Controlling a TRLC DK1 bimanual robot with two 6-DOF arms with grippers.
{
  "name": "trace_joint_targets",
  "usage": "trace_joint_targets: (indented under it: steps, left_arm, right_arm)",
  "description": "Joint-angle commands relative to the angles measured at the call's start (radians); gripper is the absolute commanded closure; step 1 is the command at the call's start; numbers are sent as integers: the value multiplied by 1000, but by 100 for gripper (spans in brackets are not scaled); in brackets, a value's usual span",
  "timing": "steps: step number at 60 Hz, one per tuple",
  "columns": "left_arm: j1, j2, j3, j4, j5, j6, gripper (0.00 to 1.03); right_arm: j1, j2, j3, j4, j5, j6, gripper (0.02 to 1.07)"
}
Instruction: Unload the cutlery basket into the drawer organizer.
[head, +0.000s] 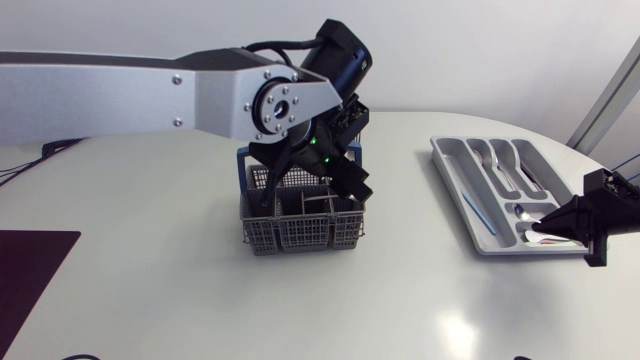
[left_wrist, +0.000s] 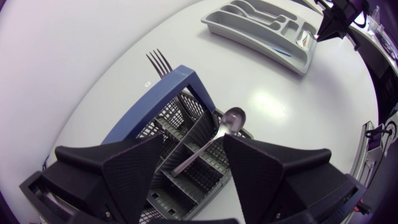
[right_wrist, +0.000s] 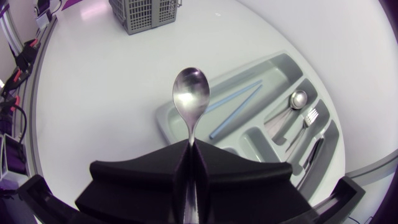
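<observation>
- The cutlery basket (head: 295, 235) stands on the desk (head: 150, 250), directly under the left pincer (left_wrist: 193, 149). A leaning spoon (left_wrist: 231, 119) is in it, its handle running down between that pincer's fingers. A fork's (left_wrist: 160, 61) tines show just past the basket's blue handle (left_wrist: 163, 99), ahead of the pincer.
- The left pincer is wide open and touches nothing. It hangs just over the compartments, one finger on either side of the spoon handle.
- The drawer organizer (head: 450, 165) lies well apart from the basket, under the right pincer (right_wrist: 189, 149). It already holds cutlery in the compartments ahead of that pincer and blue sticks (right_wrist: 236, 109) in the long one.
- The right pincer is clamped on the handle of a second spoon (right_wrist: 191, 93), whose bowl points forward over the organizer's near edge.
- Judgement: two steps overlap, a delivery on the right and a pick on the left.
- Next, the right should lower its spoon into a compartment and let go. The left should descend, close on the leaning handle and lift straight up clear of the dividers.
</observation>
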Motion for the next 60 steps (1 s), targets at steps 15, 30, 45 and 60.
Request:
trace_joint_targets:
  steps: [15, 30, 45, 60]
  left_arm:
    - [-10, -51, -84, 70, -38, 41, 35]
    - [-11, -57, -110, 88, -43, 55, 35]
    - [-16, -62, -117, 94, -44, 67, 35]
    - [-30, -77, -156, 123, -44, 110, 35]
  right_arm:
    - [-88, 176, 149, 6, 69, -192, 99]
    - [-96, 246, 152, 154, 134, -224, 98]
    - [-77, 291, 172, 223, 178, -223, 98]
    - [-70, 295, 129, 315, 213, -221, 84]
